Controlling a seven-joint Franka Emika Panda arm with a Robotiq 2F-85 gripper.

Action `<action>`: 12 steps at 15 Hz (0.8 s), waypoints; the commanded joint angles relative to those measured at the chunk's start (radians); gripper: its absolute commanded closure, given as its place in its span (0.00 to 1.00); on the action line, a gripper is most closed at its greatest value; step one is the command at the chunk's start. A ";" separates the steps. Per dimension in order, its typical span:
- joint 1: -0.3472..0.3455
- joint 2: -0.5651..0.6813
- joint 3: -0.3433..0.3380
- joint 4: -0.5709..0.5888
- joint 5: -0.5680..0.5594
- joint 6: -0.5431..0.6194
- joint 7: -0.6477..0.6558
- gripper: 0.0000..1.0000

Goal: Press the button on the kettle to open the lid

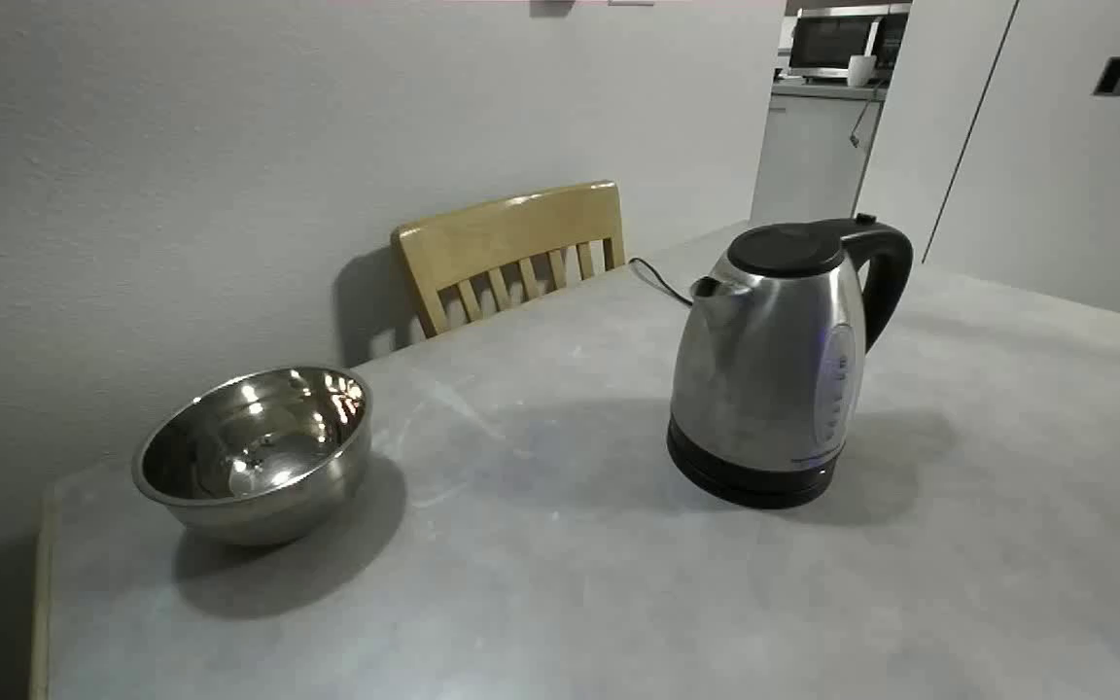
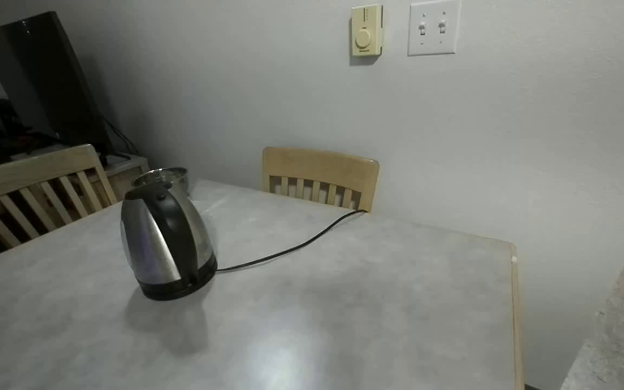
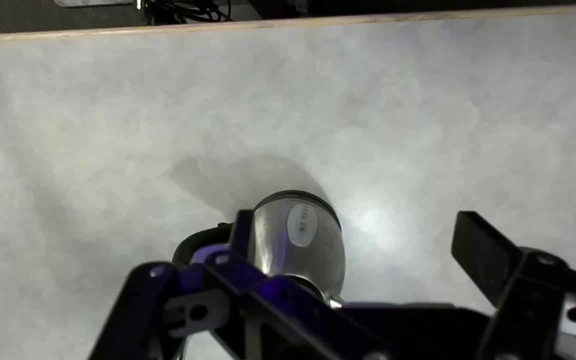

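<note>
The steel kettle (image 1: 764, 369) stands upright on its black base on the grey table; it also shows in an exterior view (image 2: 147, 244) and in the wrist view (image 3: 308, 255). Its round black lid (image 1: 786, 249) lies shut. The small black button (image 1: 866, 220) sits at the top of the black handle; it also shows in an exterior view (image 2: 161, 197). In the wrist view the gripper's linkage hides most of the lid, and I cannot make out the button. My gripper (image 3: 358, 235) is open and empty above the table, one finger overlapping the kettle in view. Neither exterior view shows it.
A round steel bowl (image 1: 259, 515) stands on the table (image 1: 541, 603) near a corner, on the spout side of the kettle. A black cord (image 2: 296, 248) runs from the kettle base to the table edge. A wooden chair (image 1: 511, 228) stands against the wall side.
</note>
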 commanded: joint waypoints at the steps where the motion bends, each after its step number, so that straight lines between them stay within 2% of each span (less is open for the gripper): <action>1: 0.014 0.002 -0.012 0.002 -0.004 -0.002 0.004 0.00; 6: -0.002 0.002 -0.053 0.017 -0.011 0.001 -0.036 0.00; 10: -0.003 -0.002 -0.114 0.013 0.014 0.051 -0.124 0.00; 12: 0.000 0.005 -0.149 0.011 0.062 0.101 -0.178 0.00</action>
